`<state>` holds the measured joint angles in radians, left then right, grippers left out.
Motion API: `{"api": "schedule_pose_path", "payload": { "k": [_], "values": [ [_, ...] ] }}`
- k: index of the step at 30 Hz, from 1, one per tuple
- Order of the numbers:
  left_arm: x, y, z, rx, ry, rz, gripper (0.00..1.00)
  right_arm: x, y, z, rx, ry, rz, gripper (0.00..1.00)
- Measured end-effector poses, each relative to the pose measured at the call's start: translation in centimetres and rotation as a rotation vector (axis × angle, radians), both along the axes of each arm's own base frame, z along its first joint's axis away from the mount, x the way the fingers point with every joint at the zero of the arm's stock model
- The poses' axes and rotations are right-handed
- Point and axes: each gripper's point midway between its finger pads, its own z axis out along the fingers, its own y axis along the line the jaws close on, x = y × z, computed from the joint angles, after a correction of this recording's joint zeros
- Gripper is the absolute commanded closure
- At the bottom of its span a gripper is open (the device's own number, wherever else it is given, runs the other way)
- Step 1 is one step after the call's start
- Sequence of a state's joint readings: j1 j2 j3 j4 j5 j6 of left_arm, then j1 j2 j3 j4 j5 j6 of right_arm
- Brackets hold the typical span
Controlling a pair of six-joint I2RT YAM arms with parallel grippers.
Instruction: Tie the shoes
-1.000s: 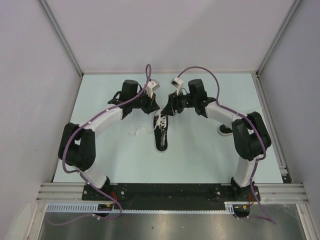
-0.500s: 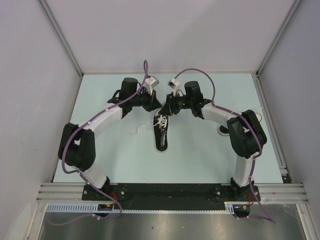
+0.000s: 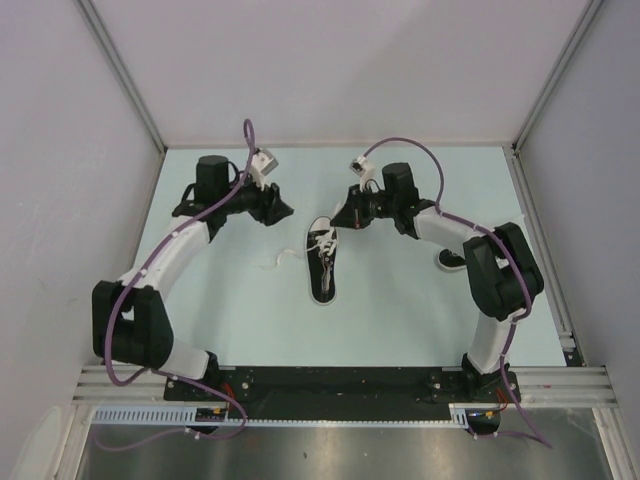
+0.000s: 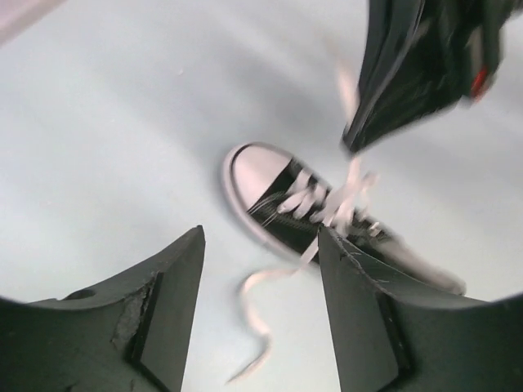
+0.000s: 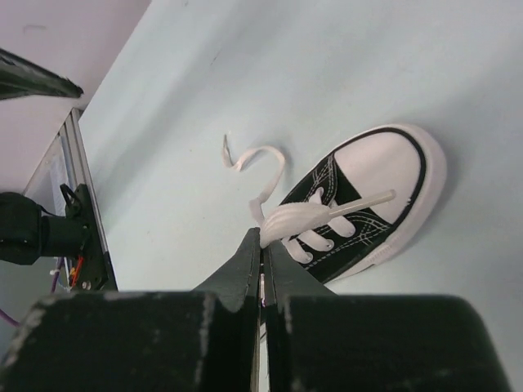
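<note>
A small black shoe (image 3: 323, 268) with a white toe cap lies mid-table, toe toward the far wall. My right gripper (image 3: 339, 220) hangs just above its toe end; in the right wrist view this gripper (image 5: 263, 242) is shut on a white lace (image 5: 304, 216) lifted off the shoe (image 5: 372, 200). My left gripper (image 3: 286, 208) is off to the shoe's left, open and holding nothing. In the left wrist view the left gripper (image 4: 260, 238) frames the shoe (image 4: 282, 214), and a loose lace end (image 4: 255, 320) lies on the table.
A second shoe (image 3: 449, 261) sits at the right, half hidden behind my right arm's elbow. The loose lace end (image 3: 277, 262) trails left of the middle shoe. Grey walls enclose the pale table (image 3: 240, 320) on three sides.
My left gripper has opened, let go and swung back to the left, away from the shoe. My right gripper has shut on the lace above the shoe's toe end.
</note>
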<state>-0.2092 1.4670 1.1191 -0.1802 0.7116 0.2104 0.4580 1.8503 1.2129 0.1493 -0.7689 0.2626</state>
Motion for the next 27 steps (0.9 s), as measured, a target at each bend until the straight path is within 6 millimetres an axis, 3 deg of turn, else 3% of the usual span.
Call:
{"api": "schedule_pose_path", "payload": {
  "k": [3, 8, 14, 19, 27],
  "values": [
    [-1.1, 1.6, -0.9, 0.073, -0.044, -0.034, 0.34, 0.6, -1.1, 1.4, 0.015, -0.022, -0.025, 1.00],
    [-3.7, 1.4, -4.8, 0.157, -0.020, -0.153, 0.28, 1.1, -2.3, 3.2, 0.033, -0.050, -0.049, 1.00],
    [-5.1, -0.5, -7.9, 0.266, -0.060, -0.293, 0.29, 0.8, -3.1, 3.2, 0.018, -0.033, -0.046, 1.00],
    [-5.0, -1.9, -9.8, 0.327, -0.082, -0.349, 0.29, 0.3, -3.8, 2.6, -0.008, -0.012, -0.040, 1.00],
    [-3.0, -2.4, -13.2, 0.430, -0.045, -0.341, 0.30, -0.7, -5.1, 3.1, -0.021, -0.004, -0.033, 1.00]
  ]
}}
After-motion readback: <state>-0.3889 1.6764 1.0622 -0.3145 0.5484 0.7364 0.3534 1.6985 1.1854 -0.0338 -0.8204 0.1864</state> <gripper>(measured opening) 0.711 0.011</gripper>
